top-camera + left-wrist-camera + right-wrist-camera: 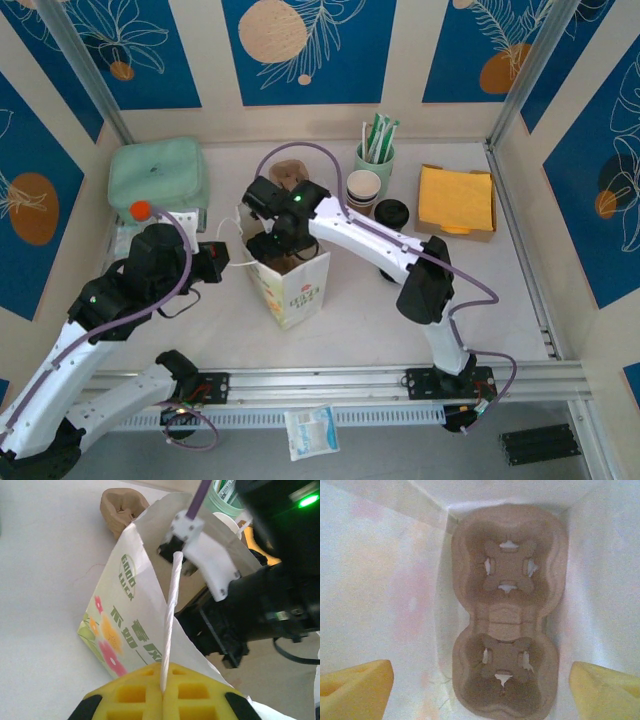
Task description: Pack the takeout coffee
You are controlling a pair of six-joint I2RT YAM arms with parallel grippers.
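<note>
The takeout coffee [391, 212], seen from above as a black-lidded cup, is judged to stand at the back of the table [500, 300]. It is just beside the stack of cups [363, 187], apart from the paper bag [295, 290], and not yet packed. The bag's white handle [170, 610] is pinched between the pressed-together pads of the left gripper [162, 696], so the mouth is held up and open. The right gripper [480, 690] is seen inside the bag, fingers spread with nothing between them, above a cardboard cup tray [507, 615] laid flat on the bag's floor. The step in hand is judged to be clearing the bag. The right gripper is best lifted straight up, away from the thin walls, while the handle is held steady. The cup should then be gripped below its lid, carried upright and lowered into one tray pocket.
</note>
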